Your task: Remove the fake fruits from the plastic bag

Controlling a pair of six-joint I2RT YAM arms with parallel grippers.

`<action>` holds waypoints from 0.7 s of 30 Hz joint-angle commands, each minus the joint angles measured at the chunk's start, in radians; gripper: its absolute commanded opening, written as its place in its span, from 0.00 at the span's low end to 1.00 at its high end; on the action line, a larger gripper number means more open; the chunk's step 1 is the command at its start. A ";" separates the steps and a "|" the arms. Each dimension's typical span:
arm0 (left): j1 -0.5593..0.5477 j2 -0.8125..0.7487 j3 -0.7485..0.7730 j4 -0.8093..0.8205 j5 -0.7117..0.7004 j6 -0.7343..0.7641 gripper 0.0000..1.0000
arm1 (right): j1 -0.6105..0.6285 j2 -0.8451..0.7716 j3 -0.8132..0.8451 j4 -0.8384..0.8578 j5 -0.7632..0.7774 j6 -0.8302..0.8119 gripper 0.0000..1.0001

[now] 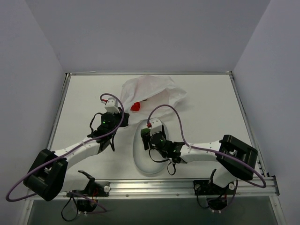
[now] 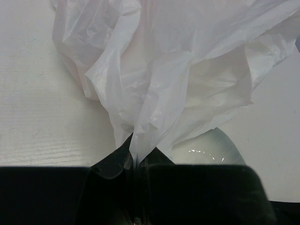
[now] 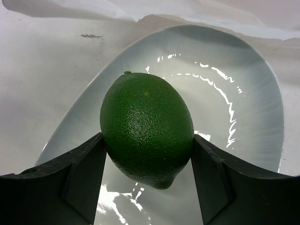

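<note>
left gripper [image 2: 135, 158] pinches plastic bag [image 2: 187, 70] | right gripper [image 3: 147, 143] clamps green fruit [image 3: 146, 122] over plate [image 3: 255, 108]

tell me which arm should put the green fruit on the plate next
Right: the right pincer grips the green fruit over the white plate, while the left pincer is shut on the plastic bag.

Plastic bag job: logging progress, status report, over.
Left gripper shut on crinkled translucent white plastic bag. Right gripper shut on green pebbled fake lime, over smooth white oval plate. Small red fake fruit visible in bag. Nothing in the way.
</note>
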 commanded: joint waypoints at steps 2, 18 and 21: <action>0.008 -0.012 0.014 0.023 0.003 0.029 0.02 | 0.026 0.048 0.054 -0.007 0.062 0.027 0.48; 0.010 -0.012 0.005 0.036 0.008 0.015 0.02 | 0.030 -0.110 0.201 -0.142 0.159 -0.085 0.95; 0.010 -0.008 0.006 0.036 0.009 0.013 0.02 | -0.085 -0.048 0.263 -0.091 0.055 -0.137 0.74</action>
